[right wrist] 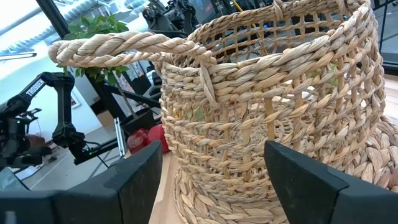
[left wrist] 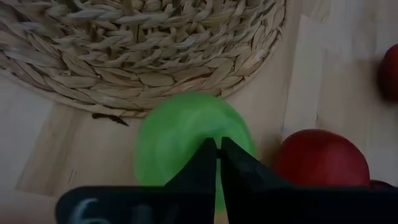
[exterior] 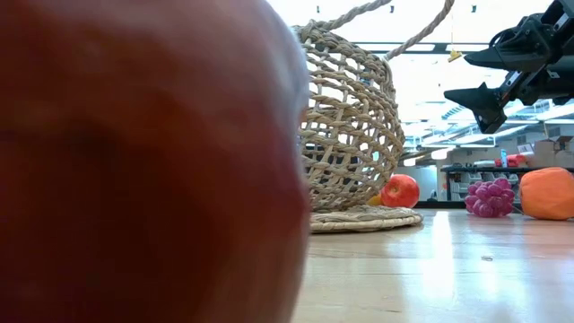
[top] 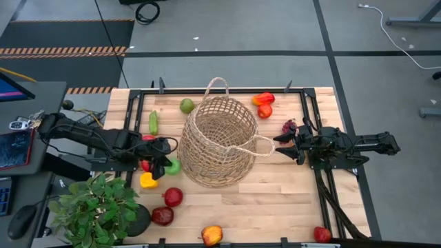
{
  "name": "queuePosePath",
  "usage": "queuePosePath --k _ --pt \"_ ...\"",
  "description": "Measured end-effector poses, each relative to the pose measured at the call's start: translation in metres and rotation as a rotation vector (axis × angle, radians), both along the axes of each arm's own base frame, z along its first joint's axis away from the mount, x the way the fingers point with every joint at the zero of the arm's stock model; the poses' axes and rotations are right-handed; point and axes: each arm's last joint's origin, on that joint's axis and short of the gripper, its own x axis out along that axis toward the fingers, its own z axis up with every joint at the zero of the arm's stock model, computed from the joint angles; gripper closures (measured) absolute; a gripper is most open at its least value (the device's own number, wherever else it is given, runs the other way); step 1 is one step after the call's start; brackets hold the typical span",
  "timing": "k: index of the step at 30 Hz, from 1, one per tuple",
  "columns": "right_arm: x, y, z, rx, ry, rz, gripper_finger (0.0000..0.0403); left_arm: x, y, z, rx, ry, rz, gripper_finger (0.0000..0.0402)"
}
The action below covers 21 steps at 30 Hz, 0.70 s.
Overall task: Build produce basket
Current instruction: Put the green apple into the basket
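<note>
The tan wicker basket (top: 220,141) stands on its flat woven base (exterior: 363,218) mid-table, one loop handle (top: 265,146) pointing toward the right arm. My right gripper (top: 282,146) hovers open just right of that handle (right wrist: 124,43), level with the upper wall (right wrist: 267,118); it also shows raised in the low view (exterior: 489,85). My left gripper (top: 163,164) is low at the basket's left foot, shut, its tips (left wrist: 217,149) over a round green fruit (left wrist: 183,143) lying on the table beside the base rim (left wrist: 155,74). A red fruit (left wrist: 317,158) lies next to it. My left gripper points down at the green fruit (top: 173,166) with shut fingertips over its top (left wrist: 205,134). I cannot tell whether they touch it. The fruit rests on the table.
Produce lies scattered: a green vegetable (top: 153,122), green apple (top: 187,105), red-orange pieces (top: 263,103), grapes (top: 289,127), yellow pepper (top: 148,180), red fruits (top: 173,197) (top: 162,215) and an apple (top: 212,235) at the near edge, blocking the low view (exterior: 134,161). A potted plant (top: 96,207) fills the near-left corner.
</note>
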Motion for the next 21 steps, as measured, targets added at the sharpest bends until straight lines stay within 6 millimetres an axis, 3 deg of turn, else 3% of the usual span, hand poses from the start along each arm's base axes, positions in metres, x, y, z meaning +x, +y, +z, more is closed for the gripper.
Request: queuePosePath --k 9,21 --pt "0.0 0.0 0.0 0.0 -0.001 0.0 0.0118 0.001 0.0 0.004 0.008 -0.014 0.006 0.0391" --pt "0.0 0.0 0.0 0.0 0.0 0.0 0.0118 0.009 0.0 0.049 0.076 -0.131 -0.009 0.0391"
